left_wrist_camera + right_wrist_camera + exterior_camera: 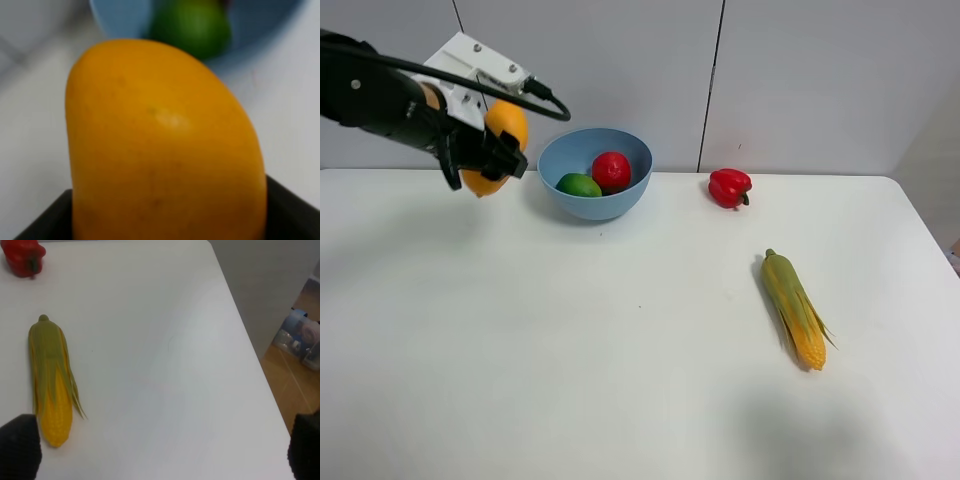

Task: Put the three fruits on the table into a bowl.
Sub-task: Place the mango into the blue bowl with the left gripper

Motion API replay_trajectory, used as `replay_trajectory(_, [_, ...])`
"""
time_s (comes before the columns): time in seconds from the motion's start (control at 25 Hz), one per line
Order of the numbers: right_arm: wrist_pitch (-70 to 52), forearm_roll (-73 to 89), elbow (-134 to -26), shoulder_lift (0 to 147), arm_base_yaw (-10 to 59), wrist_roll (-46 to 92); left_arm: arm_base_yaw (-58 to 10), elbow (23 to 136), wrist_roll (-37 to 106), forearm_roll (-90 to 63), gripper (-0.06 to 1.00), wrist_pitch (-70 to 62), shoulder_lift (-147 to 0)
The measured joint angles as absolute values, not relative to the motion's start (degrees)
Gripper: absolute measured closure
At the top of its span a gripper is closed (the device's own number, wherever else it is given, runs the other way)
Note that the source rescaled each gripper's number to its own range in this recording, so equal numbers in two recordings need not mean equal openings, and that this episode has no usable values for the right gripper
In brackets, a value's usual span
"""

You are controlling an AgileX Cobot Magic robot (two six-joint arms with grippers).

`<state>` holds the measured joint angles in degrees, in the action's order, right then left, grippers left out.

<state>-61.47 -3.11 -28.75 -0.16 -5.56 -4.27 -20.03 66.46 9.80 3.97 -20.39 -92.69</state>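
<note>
Lime (578, 185) and pomegranate (611, 171) are sitting in the bowl (620, 205); left gripper (485, 150) is pinching the mango (508, 123) beside it, right gripper (160, 450) is spread, idle.

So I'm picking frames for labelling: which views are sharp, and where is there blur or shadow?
Exterior high: sharp and evenly lit, soft shadows under the bowl and corn cob. Left wrist: the mango fills the frame, slightly soft; the lime behind it is clearly out of focus. Right wrist: table and corn in focus, fingertips dark and blurred.
</note>
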Motion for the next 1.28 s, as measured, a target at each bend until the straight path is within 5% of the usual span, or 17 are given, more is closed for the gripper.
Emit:
replay_trajectory(0.8, [-61.5, -3.1, -28.8, -0.2, -5.6, -4.3, -21.4, 104.9, 10.0, -0.4, 0.87, -24.1, -128.4])
replay_trajectory(1.28, [-61.5, -3.1, -28.8, -0.2, -5.6, -4.3, -22.1, 107.2, 10.0, -1.7, 0.87, -24.2, -130.5])
